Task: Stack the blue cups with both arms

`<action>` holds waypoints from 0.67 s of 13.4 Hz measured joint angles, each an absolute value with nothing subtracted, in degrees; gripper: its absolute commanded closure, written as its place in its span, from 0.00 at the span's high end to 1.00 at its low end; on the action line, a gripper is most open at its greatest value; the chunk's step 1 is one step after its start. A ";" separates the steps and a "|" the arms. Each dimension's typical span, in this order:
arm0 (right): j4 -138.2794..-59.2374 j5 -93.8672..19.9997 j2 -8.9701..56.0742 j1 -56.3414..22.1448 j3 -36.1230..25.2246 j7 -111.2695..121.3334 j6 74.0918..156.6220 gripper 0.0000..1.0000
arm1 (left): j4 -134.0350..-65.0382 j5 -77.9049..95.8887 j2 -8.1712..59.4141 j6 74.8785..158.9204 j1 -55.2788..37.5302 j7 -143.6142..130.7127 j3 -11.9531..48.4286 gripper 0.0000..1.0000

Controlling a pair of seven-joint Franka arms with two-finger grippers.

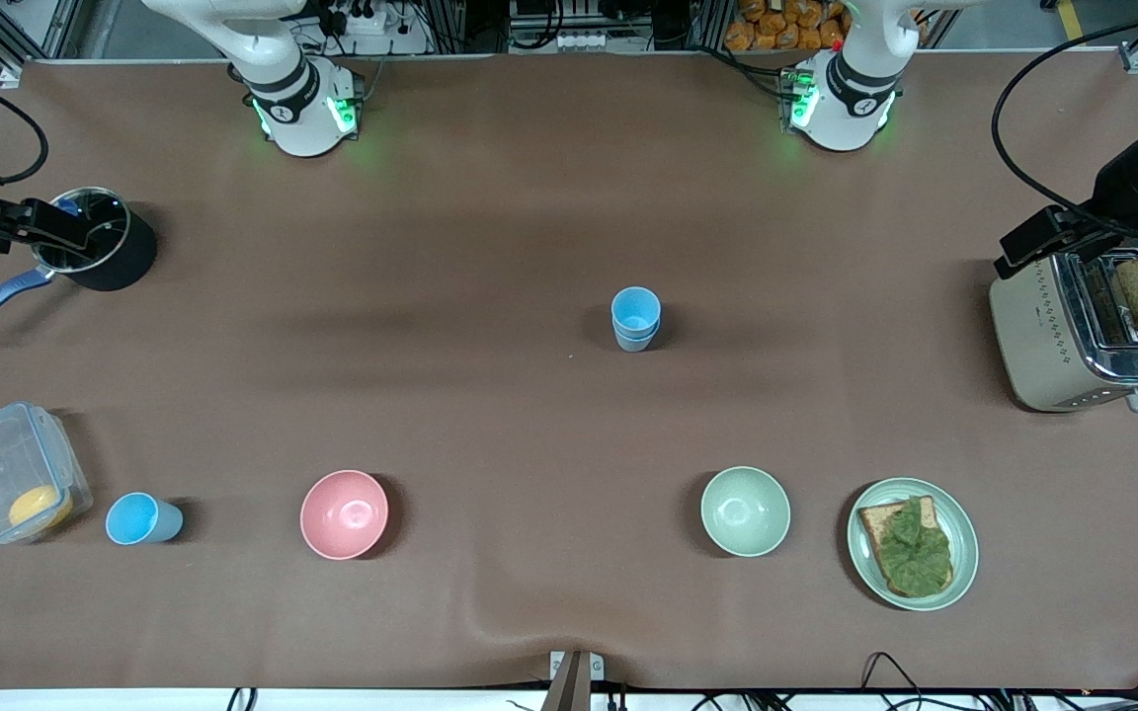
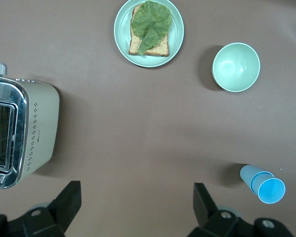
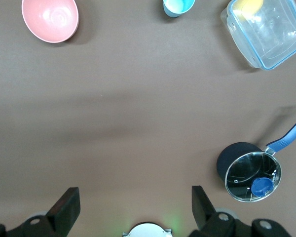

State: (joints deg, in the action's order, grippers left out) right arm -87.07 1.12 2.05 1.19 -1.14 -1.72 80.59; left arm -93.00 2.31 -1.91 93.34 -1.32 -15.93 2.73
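Observation:
Two blue cups (image 1: 636, 318) stand nested as one stack at the middle of the table; the stack also shows in the left wrist view (image 2: 262, 183). A third blue cup (image 1: 141, 519) stands alone near the front camera toward the right arm's end, and shows in the right wrist view (image 3: 178, 6). My left gripper (image 1: 1028, 244) hangs high over the toaster (image 1: 1073, 336), open and empty (image 2: 136, 190). My right gripper (image 1: 55, 225) hangs high over the black pot (image 1: 100, 247), open and empty (image 3: 134, 195).
A pink bowl (image 1: 344, 513) and a pale-green bowl (image 1: 745, 511) stand near the front camera. A plate (image 1: 964, 553) with lettuce toast is beside the green bowl. A clear lidded box (image 1: 6, 474) sits beside the lone cup. The toaster holds a bread slice.

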 measured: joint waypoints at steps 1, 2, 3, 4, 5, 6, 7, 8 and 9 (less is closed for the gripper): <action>-87.07 1.12 2.05 1.19 -1.14 -1.72 80.59 1.00 | -93.00 2.31 -1.90 93.33 -1.33 -15.93 2.90 1.00; -87.07 1.12 2.05 1.19 -1.14 -1.72 80.59 1.00 | -93.00 2.31 -1.89 93.32 -1.33 -15.93 2.97 1.00; -87.07 1.12 2.05 1.19 -1.14 -1.72 80.59 1.00 | -93.00 2.31 -1.84 93.31 -1.31 -15.93 2.94 1.00; -87.07 1.12 2.05 1.19 -1.14 -1.72 80.58 1.00 | -93.00 2.31 -1.70 93.29 -1.31 -15.95 2.71 1.00; -87.07 1.12 2.05 1.19 -1.14 -1.72 80.57 1.00 | -92.99 2.31 -1.47 93.29 -1.43 -15.95 2.06 1.00; -87.07 1.12 2.05 1.19 -1.14 -1.72 80.57 1.00 | -92.96 2.31 -1.27 93.29 -1.83 -15.94 0.99 1.00; -87.07 1.12 2.05 1.19 -1.14 -1.72 80.56 1.00 | -92.94 2.31 -1.14 93.29 -2.56 -15.84 -0.30 1.00; -87.07 1.12 2.05 1.19 -1.14 -1.72 80.55 1.00 | -92.92 2.31 -1.10 93.29 -3.19 -15.82 -1.22 1.00; -87.07 1.12 2.05 1.19 -1.14 -1.72 80.55 1.00 | -92.88 2.31 -1.10 93.29 -3.49 -15.83 -1.45 1.00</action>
